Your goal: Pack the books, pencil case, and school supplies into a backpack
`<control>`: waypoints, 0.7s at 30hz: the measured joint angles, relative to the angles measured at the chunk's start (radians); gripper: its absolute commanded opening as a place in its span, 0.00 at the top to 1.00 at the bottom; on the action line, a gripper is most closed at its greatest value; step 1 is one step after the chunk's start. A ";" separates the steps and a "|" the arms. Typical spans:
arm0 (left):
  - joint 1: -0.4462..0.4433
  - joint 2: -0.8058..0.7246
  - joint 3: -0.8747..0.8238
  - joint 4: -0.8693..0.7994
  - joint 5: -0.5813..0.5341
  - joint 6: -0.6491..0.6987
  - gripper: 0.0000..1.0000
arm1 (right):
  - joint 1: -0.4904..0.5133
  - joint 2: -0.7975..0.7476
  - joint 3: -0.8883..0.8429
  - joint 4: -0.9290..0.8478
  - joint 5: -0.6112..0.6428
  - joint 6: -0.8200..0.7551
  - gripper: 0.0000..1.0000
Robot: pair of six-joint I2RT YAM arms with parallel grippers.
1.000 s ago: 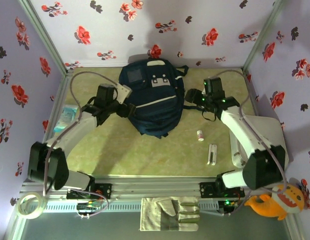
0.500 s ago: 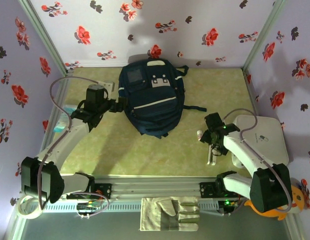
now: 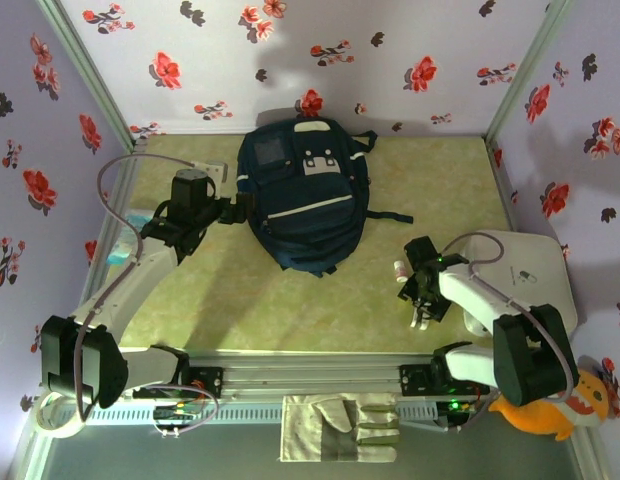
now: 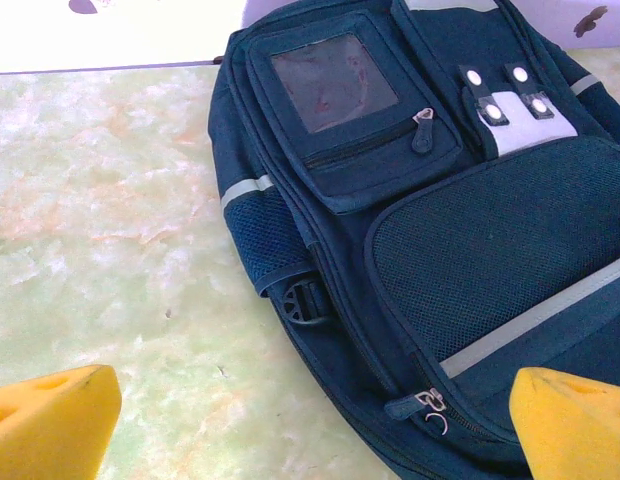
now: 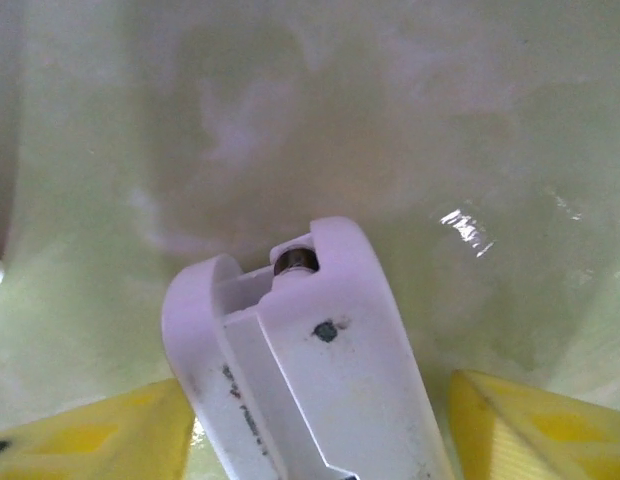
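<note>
The dark navy backpack point(image 3: 305, 190) lies flat at the back middle of the table, its zips closed in the left wrist view point(image 4: 440, 230). My left gripper point(image 3: 235, 208) hovers at its left edge, wide open point(image 4: 310, 440), holding nothing. My right gripper point(image 3: 422, 305) is low over the slim white bar point(image 3: 418, 322). In the right wrist view the bar point(image 5: 310, 360) lies between the yellow fingers point(image 5: 535, 430) of my right gripper point(image 5: 315, 440), with a gap on the right side. The tiny white tube point(image 3: 399, 268) lies just behind it. The books and pencil case are out of view.
A white box point(image 3: 530, 275) stands at the right edge. A pale blue packet point(image 3: 130, 235) lies by the left wall. A glove point(image 3: 340, 428), a tape roll point(image 3: 55, 410) and an orange plush toy point(image 3: 550, 400) lie off the table's front.
My right arm swung from the backpack's right side down to the white bar and lowered over it, jaws narrowing. My left arm drew back from the backpack and opened fully.
</note>
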 measured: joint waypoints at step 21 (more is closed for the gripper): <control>-0.272 0.367 0.328 -0.194 0.129 0.320 0.10 | 0.015 -0.174 0.083 -0.011 0.037 0.001 0.62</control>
